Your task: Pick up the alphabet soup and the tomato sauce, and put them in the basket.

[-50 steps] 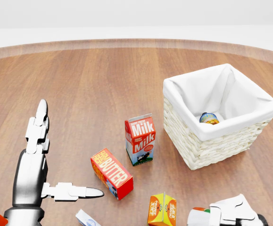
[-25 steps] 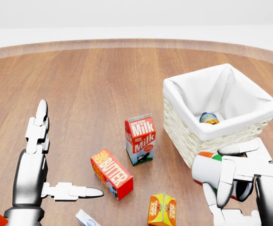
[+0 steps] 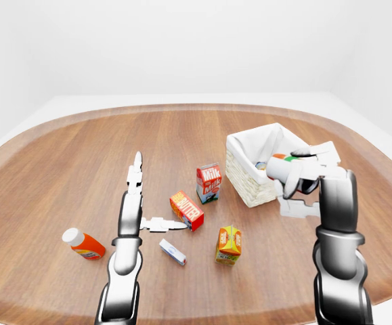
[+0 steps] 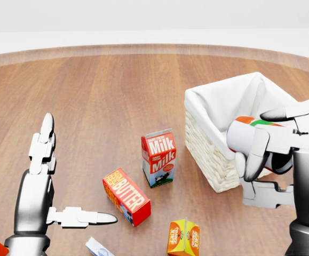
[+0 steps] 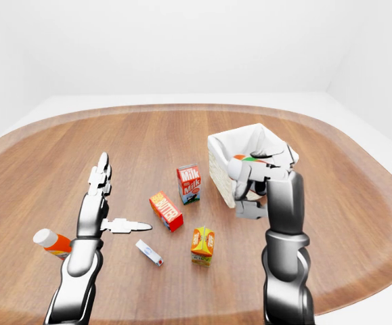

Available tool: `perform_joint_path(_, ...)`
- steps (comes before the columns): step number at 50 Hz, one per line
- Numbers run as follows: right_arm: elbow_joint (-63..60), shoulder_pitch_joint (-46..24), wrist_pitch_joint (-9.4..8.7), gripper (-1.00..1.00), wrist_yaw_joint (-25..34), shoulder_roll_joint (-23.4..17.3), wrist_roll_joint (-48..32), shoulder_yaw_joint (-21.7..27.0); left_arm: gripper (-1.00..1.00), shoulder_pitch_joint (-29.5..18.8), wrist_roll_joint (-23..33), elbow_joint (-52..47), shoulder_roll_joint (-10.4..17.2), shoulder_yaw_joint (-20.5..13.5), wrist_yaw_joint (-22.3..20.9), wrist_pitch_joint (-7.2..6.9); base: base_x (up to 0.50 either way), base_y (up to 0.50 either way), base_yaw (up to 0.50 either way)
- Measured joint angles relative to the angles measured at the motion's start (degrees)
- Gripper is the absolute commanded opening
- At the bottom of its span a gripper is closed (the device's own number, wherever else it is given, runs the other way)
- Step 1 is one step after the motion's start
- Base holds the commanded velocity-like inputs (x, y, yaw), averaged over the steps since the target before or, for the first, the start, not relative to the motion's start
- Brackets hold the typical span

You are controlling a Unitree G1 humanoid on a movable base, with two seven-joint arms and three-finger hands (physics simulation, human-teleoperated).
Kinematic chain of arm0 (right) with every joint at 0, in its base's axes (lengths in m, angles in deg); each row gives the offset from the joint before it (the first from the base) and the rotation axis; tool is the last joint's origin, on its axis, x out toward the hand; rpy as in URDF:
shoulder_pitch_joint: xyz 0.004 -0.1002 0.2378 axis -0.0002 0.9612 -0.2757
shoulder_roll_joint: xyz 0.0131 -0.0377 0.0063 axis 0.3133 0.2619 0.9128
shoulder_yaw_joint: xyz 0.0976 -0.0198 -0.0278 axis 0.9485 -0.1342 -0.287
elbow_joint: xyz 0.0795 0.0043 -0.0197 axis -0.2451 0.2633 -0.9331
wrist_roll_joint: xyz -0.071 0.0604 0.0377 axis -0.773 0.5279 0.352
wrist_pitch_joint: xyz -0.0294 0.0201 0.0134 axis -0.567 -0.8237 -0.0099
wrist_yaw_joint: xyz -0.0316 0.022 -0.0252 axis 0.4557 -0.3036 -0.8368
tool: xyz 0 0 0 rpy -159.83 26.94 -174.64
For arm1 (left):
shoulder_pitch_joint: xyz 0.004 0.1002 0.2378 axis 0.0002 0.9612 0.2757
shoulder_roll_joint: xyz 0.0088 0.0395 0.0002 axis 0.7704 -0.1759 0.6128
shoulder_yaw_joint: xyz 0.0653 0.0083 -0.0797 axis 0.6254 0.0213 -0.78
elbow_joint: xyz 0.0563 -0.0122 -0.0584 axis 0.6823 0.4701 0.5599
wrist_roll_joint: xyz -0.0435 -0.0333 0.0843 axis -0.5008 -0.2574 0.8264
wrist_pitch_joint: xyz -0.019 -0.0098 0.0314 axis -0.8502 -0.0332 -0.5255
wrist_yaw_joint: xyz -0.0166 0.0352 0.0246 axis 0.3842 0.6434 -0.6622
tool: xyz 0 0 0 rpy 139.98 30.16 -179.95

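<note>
My right hand (image 4: 266, 146) is shut on a white can with a red and green label, the tomato sauce (image 4: 246, 133). It holds the can tilted, level with the rim of the white-lined wicker basket (image 4: 207, 98), at the basket's lower right side in the head view. The hand covers the basket's inside there. In the left-eye view a small bit of another can (image 3: 260, 164) shows inside the basket. My left hand (image 4: 74, 176) is open and empty, fingers spread, at the lower left of the head view, left of the butter box.
A milk carton (image 4: 158, 158) stands left of the basket. A red butter box (image 4: 126, 196), an orange juice carton (image 4: 183, 238) and a small white and blue packet (image 4: 98, 248) lie below it. A red bottle (image 3: 84, 245) lies at the left.
My right hand has risen from the bottom of the head view with the can, up to the basket's rim. It now hides the can inside. The left hand has not moved.
</note>
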Motion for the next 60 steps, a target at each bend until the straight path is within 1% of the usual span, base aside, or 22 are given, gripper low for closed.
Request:
perform_joint_path(14,7.49,-7.43,0.0,-1.0,-7.16,-2.15,-7.78,-1.18,1.0,-0.16,-0.11,0.1,-0.01,-0.07,0.06,0.0,0.0,0.0,0.0)
perform_joint_path(29,15.38,-15.66,0.0,-1.0,-11.25,-3.37,-14.43,-3.56,1.0,-0.41,-0.3,0.28,0.03,-0.24,0.12,0.0,0.0,0.0,0.0)
perform_joint_path(35,22.58,-20.55,0.0,-1.0,-13.87,-4.28,-16.34,-4.23,1.0,-0.42,-0.37,0.32,0.04,-0.26,0.11,0.0,0.0,0.0,0.0)
perform_joint_path(48,42.82,-31.67,0.0,-1.0,-22.14,-6.84,-19.58,-5.28,1.0,-0.3,-0.37,0.34,0.03,-0.2,0.03,0.0,0.0,0.0,0.0)
perform_joint_path(60,57.76,-39.53,0.0,-1.0,-28.46,-8.47,-21.82,-6.12,1.0,-0.3,-0.34,0.48,0.03,-0.13,-0.04,0.0,0.0,0.0,0.0)
